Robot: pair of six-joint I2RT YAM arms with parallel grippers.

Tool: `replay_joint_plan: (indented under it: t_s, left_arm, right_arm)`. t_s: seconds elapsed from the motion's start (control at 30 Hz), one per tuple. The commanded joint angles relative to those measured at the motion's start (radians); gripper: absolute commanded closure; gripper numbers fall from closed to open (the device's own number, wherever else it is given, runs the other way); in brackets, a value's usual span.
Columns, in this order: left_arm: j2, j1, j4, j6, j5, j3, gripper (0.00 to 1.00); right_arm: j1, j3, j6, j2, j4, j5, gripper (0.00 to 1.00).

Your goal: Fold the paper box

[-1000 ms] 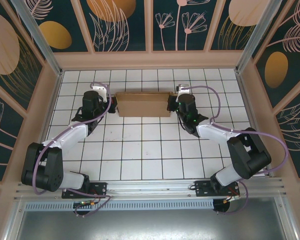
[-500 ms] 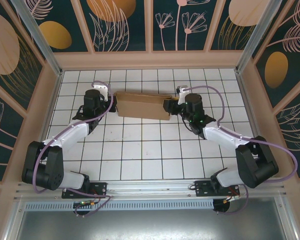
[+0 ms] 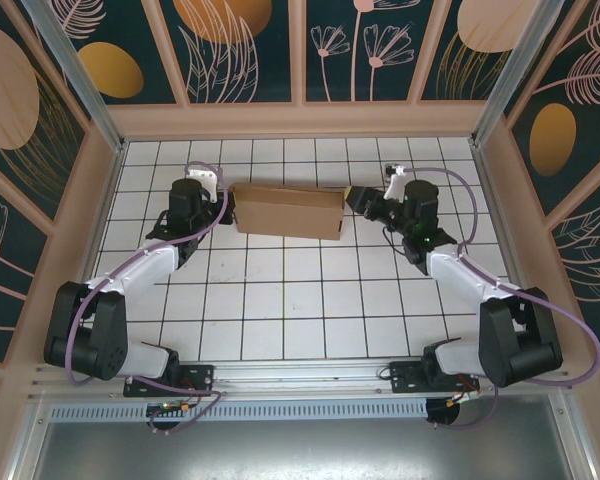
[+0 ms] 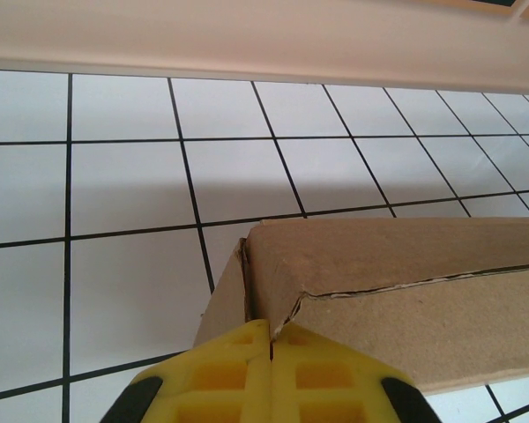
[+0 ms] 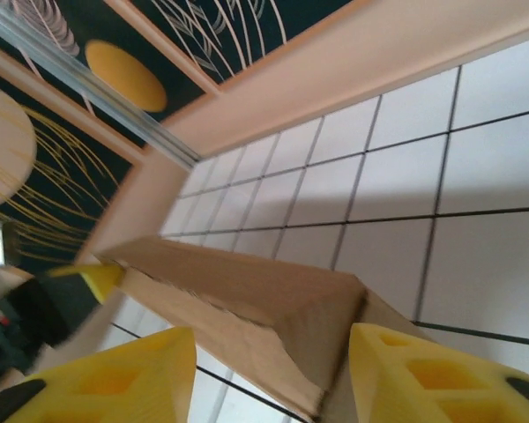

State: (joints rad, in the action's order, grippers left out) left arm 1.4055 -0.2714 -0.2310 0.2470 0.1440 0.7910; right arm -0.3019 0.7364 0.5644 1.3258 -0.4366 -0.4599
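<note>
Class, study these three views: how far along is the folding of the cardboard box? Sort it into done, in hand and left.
Done: the paper box is shaped into a closed shallow block. In hand: the left gripper is shut on its left corner, apparently pinching cardboard; the right gripper stands open astride the right end. Left: a seam along the side gapes, so final tucking seems outstanding.

Overhead view from behind; wrist views close-up at opposite ends of the paper box point(image 3: 285, 210)
</note>
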Motion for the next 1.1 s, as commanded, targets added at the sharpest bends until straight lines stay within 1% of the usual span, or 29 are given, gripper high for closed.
replay_joint_plan:
  t_s: [0.0,0.07,0.2,0.4,0.6,0.67,0.77,0.87,0.93,1.0,1.07]
  left_arm:
    - [0.045,-0.015,0.167,-0.015,0.006,-0.027,1.00]
    - [0.045,-0.017,0.164,-0.015,0.008,-0.029,1.00]
    - [0.044,-0.015,0.153,-0.005,0.012,-0.032,1.00]
    - [0.046,-0.016,0.148,0.008,0.020,-0.033,1.00]
    - [0.046,-0.017,0.103,0.080,0.041,-0.057,1.00]
    - [0.033,-0.016,0.093,0.106,0.057,-0.062,1.00]
    - [0.001,-0.016,0.087,0.141,0.065,-0.063,0.83]
    - [-0.033,-0.016,0.089,0.170,0.066,-0.058,0.70]
    - [-0.056,-0.016,0.097,0.180,0.070,-0.059,0.64]
    - [-0.083,-0.015,0.093,0.166,0.101,-0.071,0.62]
    - [-0.105,-0.016,0.094,0.167,0.097,-0.093,0.59]
  right_arm:
    - [-0.001,0.107,0.110,0.052,0.036,-0.029,0.56]
    - [-0.022,0.178,0.084,0.095,0.145,0.020,0.58]
    - [-0.056,0.242,0.040,0.157,0.262,0.134,0.61]
    - [-0.096,0.230,0.022,0.180,0.280,0.169,0.63]
    - [-0.138,0.170,-0.014,0.176,0.260,0.265,0.76]
    - [-0.148,0.157,-0.031,0.180,0.264,0.297,0.77]
    - [-0.166,0.150,-0.053,0.185,0.273,0.341,0.77]
    - [-0.185,0.151,-0.067,0.184,0.280,0.386,0.77]
    - [-0.193,0.153,-0.070,0.182,0.284,0.412,0.77]
    - [-0.196,0.155,-0.072,0.176,0.286,0.435,0.76]
    - [-0.202,0.159,-0.076,0.170,0.288,0.455,0.76]
